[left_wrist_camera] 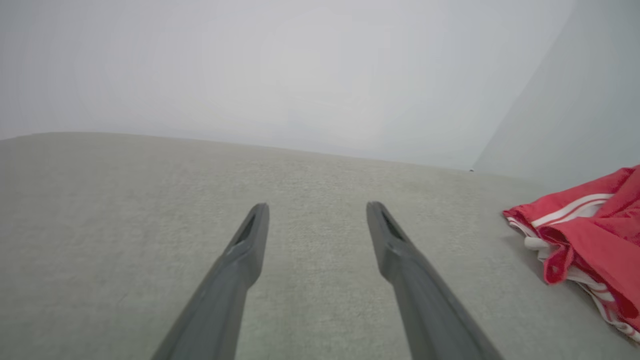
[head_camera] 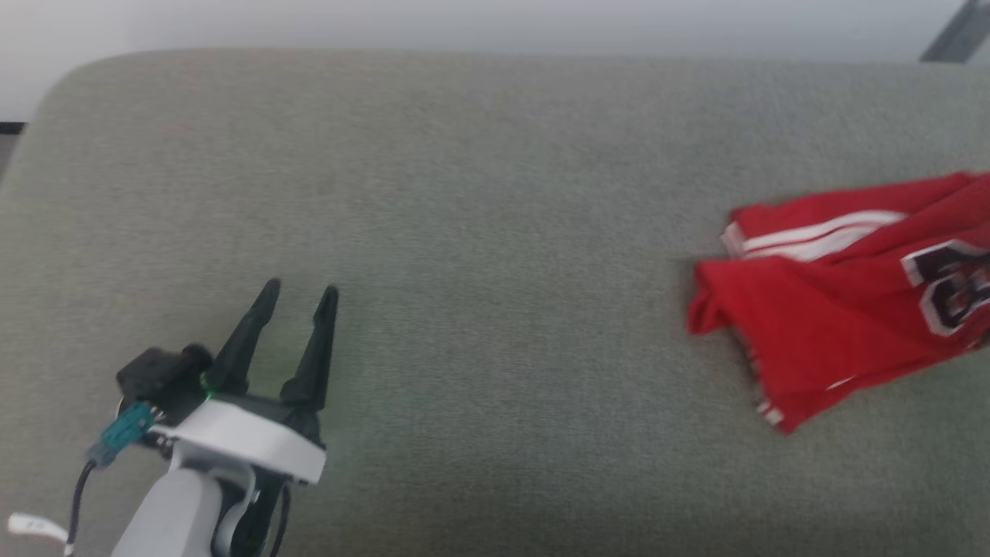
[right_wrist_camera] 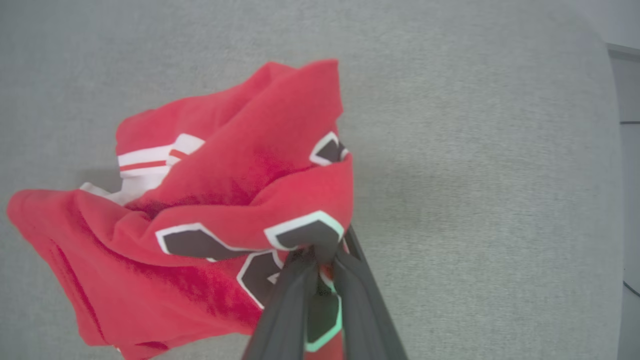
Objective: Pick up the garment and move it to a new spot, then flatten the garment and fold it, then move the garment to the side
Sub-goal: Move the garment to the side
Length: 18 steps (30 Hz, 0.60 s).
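Left gripper (head_camera: 301, 288) spread wide, right gripper (right_wrist_camera: 324, 255) pinched tight

The left one sits lower left in the head view, two dark fingers splayed in a V and pointing up the frame, with a white wrist collar (head_camera: 247, 445) and pale forearm (head_camera: 174, 514) running in from the bottom edge. The right one's fingers rise from bottom centre of its wrist view, squeezed nearly together on a fold of the garment (right_wrist_camera: 250, 175).

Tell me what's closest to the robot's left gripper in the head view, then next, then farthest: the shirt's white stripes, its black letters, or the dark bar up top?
From the left gripper:
1. white stripes, on the garment's left part.
2. black letters, further right on it.
3. dark bar, far top right corner.
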Tool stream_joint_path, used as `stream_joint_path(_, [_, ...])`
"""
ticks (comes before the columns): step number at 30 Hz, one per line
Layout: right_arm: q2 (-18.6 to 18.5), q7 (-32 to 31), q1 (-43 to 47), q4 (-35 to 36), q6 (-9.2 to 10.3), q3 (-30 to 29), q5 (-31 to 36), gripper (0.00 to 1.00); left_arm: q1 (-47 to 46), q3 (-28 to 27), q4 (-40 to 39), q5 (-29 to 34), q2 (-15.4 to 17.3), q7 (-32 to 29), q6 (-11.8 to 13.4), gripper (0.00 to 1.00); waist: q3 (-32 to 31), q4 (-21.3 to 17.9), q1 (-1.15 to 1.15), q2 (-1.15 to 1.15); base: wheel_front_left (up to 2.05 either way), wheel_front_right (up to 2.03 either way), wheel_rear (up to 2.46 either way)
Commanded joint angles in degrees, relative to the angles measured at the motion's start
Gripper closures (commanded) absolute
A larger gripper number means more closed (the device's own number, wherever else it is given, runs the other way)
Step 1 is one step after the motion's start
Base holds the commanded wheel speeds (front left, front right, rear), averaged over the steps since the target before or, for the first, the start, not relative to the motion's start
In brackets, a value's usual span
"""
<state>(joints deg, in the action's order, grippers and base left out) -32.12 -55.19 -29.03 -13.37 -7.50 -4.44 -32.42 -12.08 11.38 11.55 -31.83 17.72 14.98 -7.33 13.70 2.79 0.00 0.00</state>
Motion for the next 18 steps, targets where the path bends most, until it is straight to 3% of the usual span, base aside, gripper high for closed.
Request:
stream_joint_path(1, [-0.8,0.8,-1.7,-0.4,0.03,-0.8,1.0,1.00,-1.6,0.7,-0.2,0.0,-0.2,0.3,-0.1,0.00,2.1,-2.1,0.00,0.00,0.00,0.00,0.00])
stream_joint_path(18, [-11.0,10.7,-11.1,-9.9,0.04,-4.0,7.4,1.00,-13.4,9.5,-0.6,0.9,0.4,0.3,-0.1,0.00,11.0,-8.9,0.00,0.00,0.00,0.00,0.00])
